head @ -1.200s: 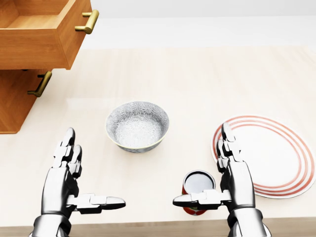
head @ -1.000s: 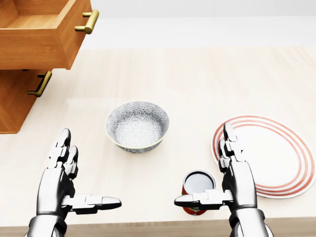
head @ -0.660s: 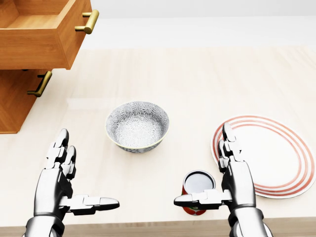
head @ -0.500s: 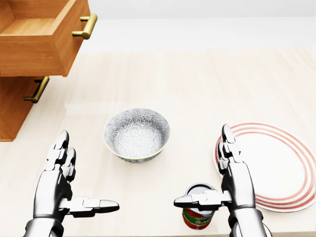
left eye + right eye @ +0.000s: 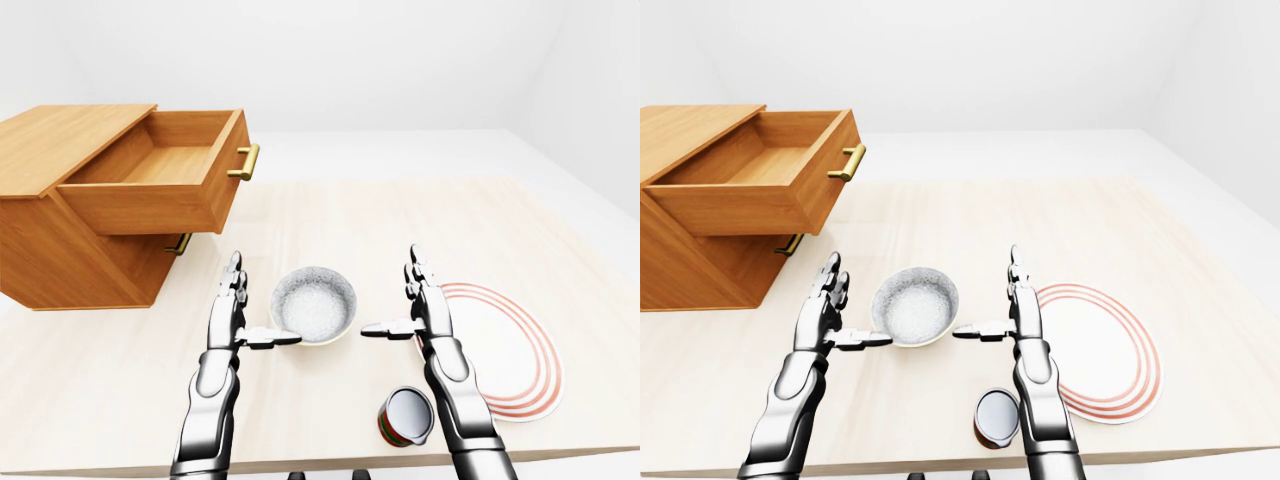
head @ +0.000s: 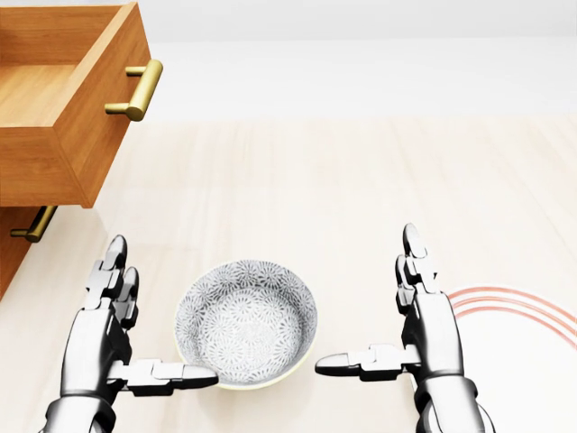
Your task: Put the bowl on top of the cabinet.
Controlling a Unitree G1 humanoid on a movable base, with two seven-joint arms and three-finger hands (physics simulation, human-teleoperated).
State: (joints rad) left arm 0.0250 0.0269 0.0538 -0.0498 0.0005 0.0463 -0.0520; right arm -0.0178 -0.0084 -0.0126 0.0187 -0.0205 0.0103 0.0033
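The patterned grey bowl [image 6: 245,323] stands upright on the pale table, low in the head view, between my two hands. My left hand [image 6: 158,334] is open at its left side, fingers straight up and thumb pointing at the rim. On the bowl's right, a short gap away, my right hand [image 6: 370,316] is open too, its thumb aimed at the bowl. Neither hand closes round anything. The wooden cabinet [image 5: 60,150] sits at the left of the left-eye view with its flat top bare and its upper drawer [image 5: 165,180] pulled out.
A white plate with red rings [image 5: 500,345] lies to the right of my right hand. A red can [image 5: 407,415] stands near the table's lower edge, below that hand. The drawer's brass handle [image 6: 135,90] juts out above the left hand.
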